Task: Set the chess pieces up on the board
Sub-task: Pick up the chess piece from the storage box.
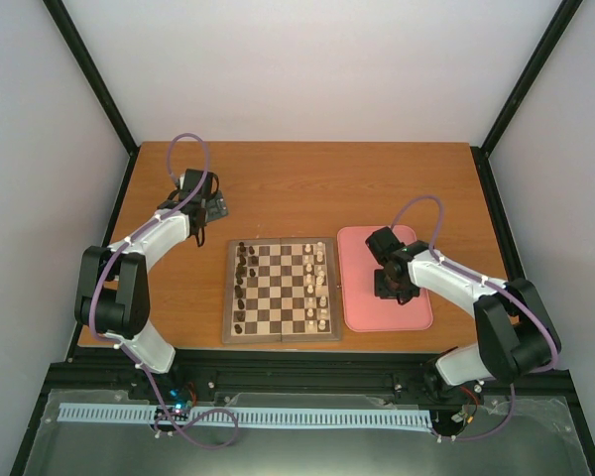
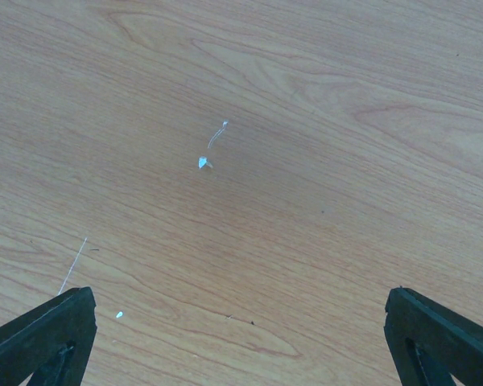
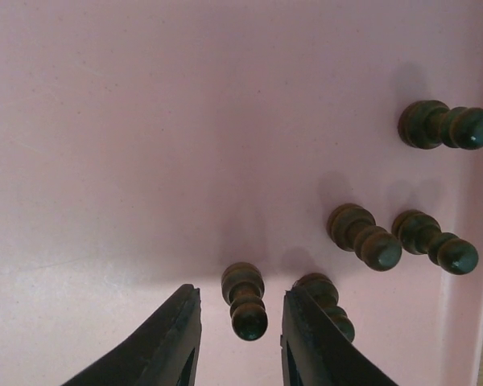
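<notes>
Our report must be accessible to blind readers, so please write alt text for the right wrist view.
The right claw, open, straddles one dark chess piece on a pink tray, with a gap on each side. Four more dark pieces sit to its right, toward the tray's edge, one of them partly behind a claw finger.

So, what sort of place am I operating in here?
Probably a robot test cell, not a home: plain white panel walls in black frame struts enclose an orange-brown wooden table carrying a square checkered wooden chessboard and a pink rounded tray.
</notes>
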Robot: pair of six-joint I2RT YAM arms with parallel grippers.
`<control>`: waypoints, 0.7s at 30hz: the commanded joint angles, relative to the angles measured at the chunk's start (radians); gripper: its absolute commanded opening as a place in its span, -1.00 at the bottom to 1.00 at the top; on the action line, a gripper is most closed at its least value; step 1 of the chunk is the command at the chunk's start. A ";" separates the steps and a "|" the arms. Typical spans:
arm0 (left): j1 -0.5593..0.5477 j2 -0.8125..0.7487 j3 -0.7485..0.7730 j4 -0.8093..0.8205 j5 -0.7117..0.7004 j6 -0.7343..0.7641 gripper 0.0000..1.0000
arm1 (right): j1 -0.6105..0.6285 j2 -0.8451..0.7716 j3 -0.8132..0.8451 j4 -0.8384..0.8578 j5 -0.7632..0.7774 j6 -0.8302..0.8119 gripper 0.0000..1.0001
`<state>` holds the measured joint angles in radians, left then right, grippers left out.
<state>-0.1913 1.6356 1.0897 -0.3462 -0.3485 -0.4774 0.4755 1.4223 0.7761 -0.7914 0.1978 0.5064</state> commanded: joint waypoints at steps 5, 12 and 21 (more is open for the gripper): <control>-0.005 0.004 0.036 -0.010 -0.013 0.006 1.00 | -0.014 0.020 -0.014 0.017 0.014 0.000 -0.45; -0.005 -0.001 0.035 -0.013 -0.015 0.006 0.99 | -0.014 0.019 -0.014 0.017 0.020 0.000 -0.49; -0.005 -0.002 0.035 -0.012 -0.015 0.005 0.99 | -0.014 0.014 -0.014 0.030 0.009 -0.008 -0.86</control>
<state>-0.1913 1.6356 1.0893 -0.3496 -0.3519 -0.4774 0.4709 1.4399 0.7700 -0.7788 0.1993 0.4961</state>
